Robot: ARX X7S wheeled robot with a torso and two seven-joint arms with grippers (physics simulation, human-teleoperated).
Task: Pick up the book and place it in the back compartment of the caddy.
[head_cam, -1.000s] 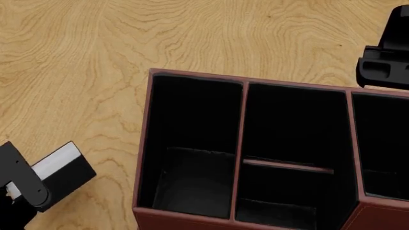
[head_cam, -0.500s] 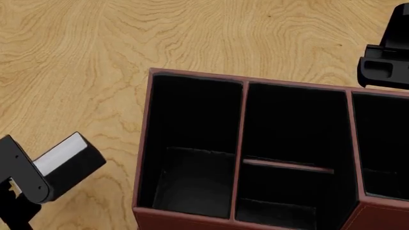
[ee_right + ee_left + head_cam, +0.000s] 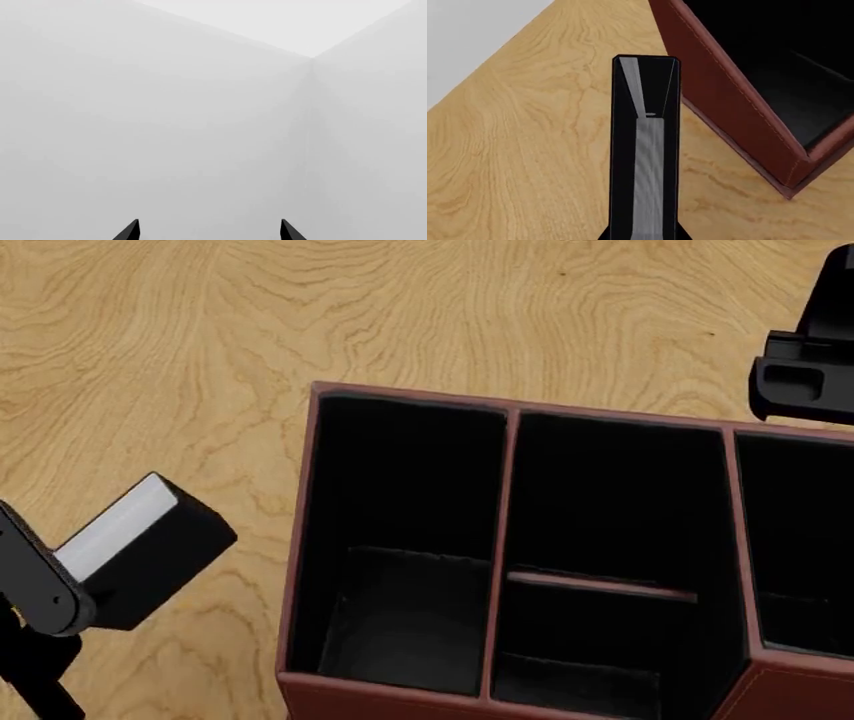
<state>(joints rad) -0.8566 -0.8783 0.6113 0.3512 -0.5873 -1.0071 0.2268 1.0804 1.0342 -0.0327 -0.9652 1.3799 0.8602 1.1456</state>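
The black book (image 3: 158,558), with pale page edges, is held in my left gripper (image 3: 64,585) at the lower left, tilted toward the caddy and just left of its left wall. In the left wrist view the book (image 3: 646,150) sticks out from the shut gripper (image 3: 644,236), with the caddy's wall (image 3: 727,105) beside it. The reddish-brown caddy (image 3: 400,392) fills the middle and right. Its middle strip has a low cross divider (image 3: 601,585). The back compartment (image 3: 574,680) is the farther cell and holds nothing. My right gripper (image 3: 209,231) is open and empty.
The wooden table (image 3: 200,360) stretches left of and beyond the caddy. The long undivided compartment (image 3: 400,620) lies between the book and the middle strip. The right arm's black body (image 3: 807,380) hangs above the caddy's far right corner. The right wrist view shows only pale walls.
My left gripper has carried the book up and to the right, closer to the caddy's left wall. The right arm has barely moved.
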